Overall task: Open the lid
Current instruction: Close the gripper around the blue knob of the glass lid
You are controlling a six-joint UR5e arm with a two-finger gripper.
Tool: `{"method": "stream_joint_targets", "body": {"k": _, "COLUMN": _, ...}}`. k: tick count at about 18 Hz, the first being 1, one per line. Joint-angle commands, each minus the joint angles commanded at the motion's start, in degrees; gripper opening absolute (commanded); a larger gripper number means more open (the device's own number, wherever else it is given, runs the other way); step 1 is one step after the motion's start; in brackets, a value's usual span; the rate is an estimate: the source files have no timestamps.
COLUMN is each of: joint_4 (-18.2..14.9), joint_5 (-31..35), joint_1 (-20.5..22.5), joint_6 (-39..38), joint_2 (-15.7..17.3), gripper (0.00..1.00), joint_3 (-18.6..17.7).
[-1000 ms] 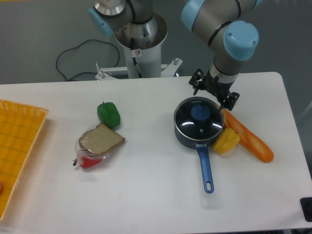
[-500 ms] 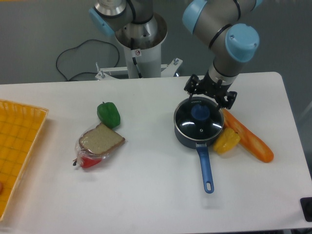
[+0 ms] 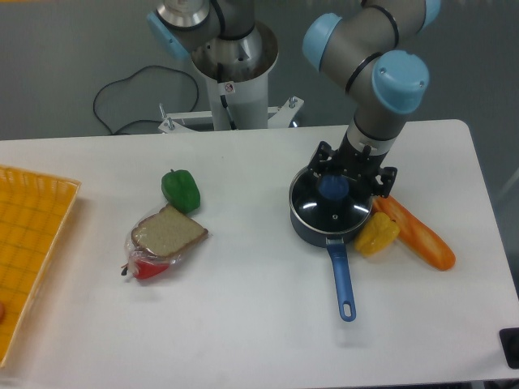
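Jaws of the gripper [image 3: 347, 177] stand spread on either side of the lid's [image 3: 332, 203] blue knob, toward the counter's far right corner; centre them, clench squarely, then lift straight up.

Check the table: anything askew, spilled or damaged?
Nothing stands out. The lid sits flat on the saucepan, with the gripper over its blue knob. Bread and peppers lie intact, nothing spilled.
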Motion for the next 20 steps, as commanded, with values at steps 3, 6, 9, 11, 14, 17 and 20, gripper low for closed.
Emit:
{"method": "stream_joint_targets", "body": {"k": 3, "joint_4": 1.1, "joint_5": 1.8, "joint_1": -0.5, "joint_6": 0.2, "joint_2": -0.6, "gripper": 1.00, "joint_3": -0.2}}
{"method": "stream_joint_targets", "body": {"k": 6, "joint_4": 1.0, "joint_5": 4.2, "joint_1": -1.1, "joint_6": 0.2, "joint_2": -1.1, "gripper": 1.00, "joint_3": -0.6}}
{"method": "stream_joint_targets", "body": {"k": 9, "joint_4": 1.0, "joint_5": 5.2, "joint_1": -1.1, "joint_6": 0.2, "joint_2": -1.4, "gripper": 1.00, "joint_3": -1.2}}
{"method": "stream_joint_targets", "body": {"k": 11, "joint_4": 1.0, "joint_5": 5.1, "joint_1": -1.1, "joint_6": 0.2, "joint_2": -1.4, "gripper": 1.00, "joint_3": -1.8}}
{"method": "stream_joint_targets", "body": {"k": 14, "joint_4": 1.0, "joint_5": 5.1, "joint_1": -1.0, "joint_6": 0.1, "joint_2": -1.6, "gripper": 1.00, "joint_3": -2.0}}
{"method": "stream_joint_targets", "body": {"k": 17, "joint_4": 0.8, "joint_5": 5.2, "joint_1": -1.0, "joint_6": 0.1, "joint_2": -1.6, "gripper": 1.00, "joint_3": -2.4}}
{"method": "stream_joint_targets", "body": {"k": 20, "joint_4": 0.8, "joint_5": 5.2, "joint_1": -0.9, "joint_6": 0.1, "joint_2": -1.6, "gripper": 1.00, "joint_3": -3.0}}
